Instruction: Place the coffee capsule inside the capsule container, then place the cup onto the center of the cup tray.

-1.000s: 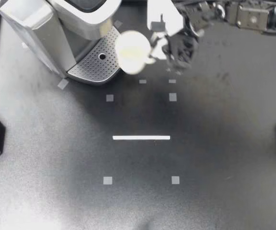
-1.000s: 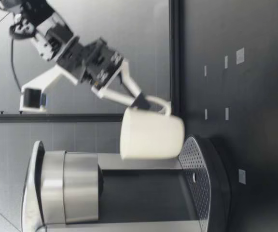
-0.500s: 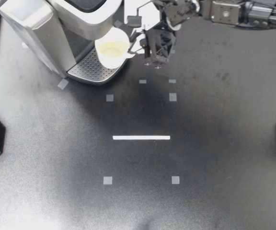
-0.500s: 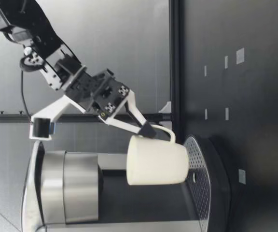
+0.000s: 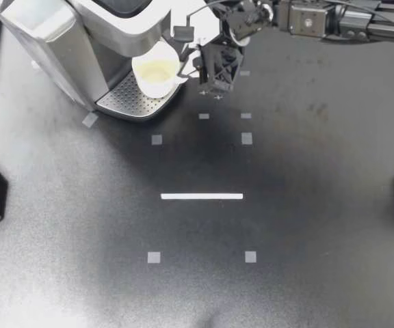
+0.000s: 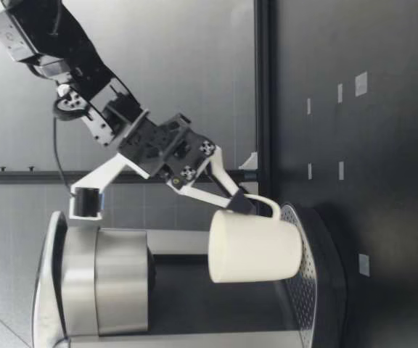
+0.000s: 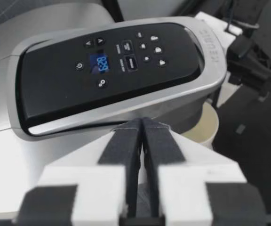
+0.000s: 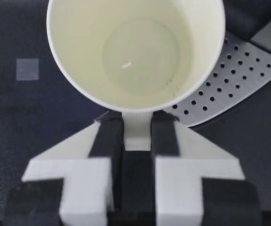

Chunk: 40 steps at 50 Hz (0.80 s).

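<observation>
My right gripper (image 5: 192, 71) pinches the thin handle of the white handled cup (image 5: 157, 68). In the right wrist view its black pads (image 8: 108, 136) press that handle from both sides. This side grip keeps the cup upright with its mouth open and leaves its base free to land flat.

The cup hangs over the perforated silver cup tray (image 5: 130, 100), toward the tray's far right part, under the overhanging head of the silver coffee machine (image 5: 60, 34). From table height the cup (image 6: 256, 246) looks level and very close to the tray (image 6: 305, 279). I cannot tell whether the base touches the tray yet, so I judge the placing step nearly done but not released.

My left gripper (image 7: 141, 134) has its fingers pressed together on nothing, above the machine's black control panel (image 7: 112, 66), well clear of the cup. The coffee capsule shows in no view.
</observation>
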Motion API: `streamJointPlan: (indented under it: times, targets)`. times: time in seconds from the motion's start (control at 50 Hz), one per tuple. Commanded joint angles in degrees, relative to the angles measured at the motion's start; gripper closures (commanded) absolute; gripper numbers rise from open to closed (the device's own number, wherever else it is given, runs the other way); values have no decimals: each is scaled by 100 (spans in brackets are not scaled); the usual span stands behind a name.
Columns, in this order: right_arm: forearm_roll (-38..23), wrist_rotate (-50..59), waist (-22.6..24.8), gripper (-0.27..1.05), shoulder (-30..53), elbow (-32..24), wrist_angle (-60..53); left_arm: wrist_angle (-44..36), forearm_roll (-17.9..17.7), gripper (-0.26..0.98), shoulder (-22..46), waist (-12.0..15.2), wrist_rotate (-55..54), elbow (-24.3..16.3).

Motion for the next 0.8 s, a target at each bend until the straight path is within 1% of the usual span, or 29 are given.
streamJointPlan:
  times: [0.0, 0.54, 0.64, 0.78]
  targets:
    - [18, -9, 53, 69, -97, -167, -62, -44, 44, 62, -35, 0, -9, -70]
    - [18, 44, 88, 67, 18, -343, -158, -44, 35, 62, -35, 0, -26, -35]
    - [26, 62, 88, 61, 18, -352, -158, -44, 44, 62, -35, 0, -114, -26]
    - [26, 70, 88, 41, 9, -352, -167, -53, 53, 62, -79, 0, -167, 62]
